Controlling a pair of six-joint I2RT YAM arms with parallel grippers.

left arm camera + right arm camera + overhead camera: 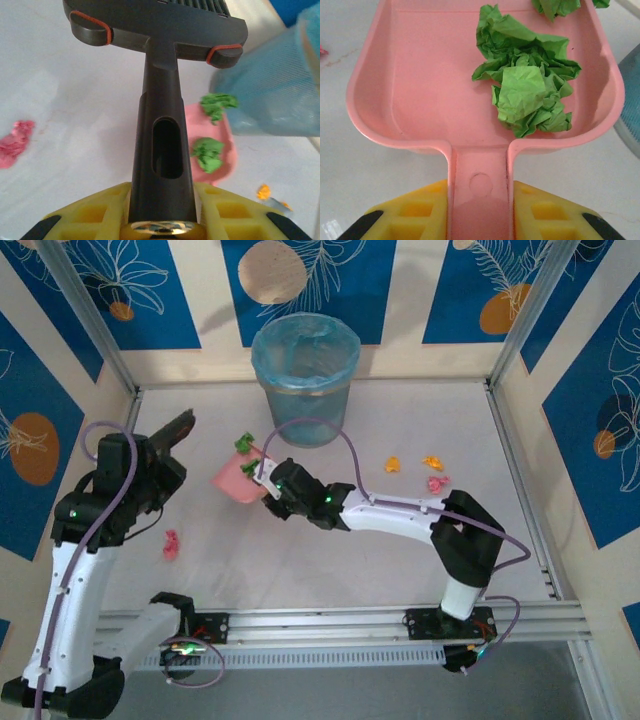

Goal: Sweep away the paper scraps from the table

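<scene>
Sitting between blue flowery walls [330, 280], the white table [400, 560] has a blue bin [305, 365] at the back. The right gripper [480, 212] pinches the pink dustpan [420, 75] by its handle. 2 green paper scraps [527, 90] lie in it, just past the fingers. The left gripper [161, 215] pinches a dark brush [160, 100], and a pink scrap [171, 543] lies nearby.

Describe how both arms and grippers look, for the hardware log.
The left arm and the right arm each have white links and black joint housings. Each shows a green status light and has a lilac cable looping alongside. The left gripper and the right gripper are yellow, with square recessed pockets and black patches at the outer corners.
</scene>
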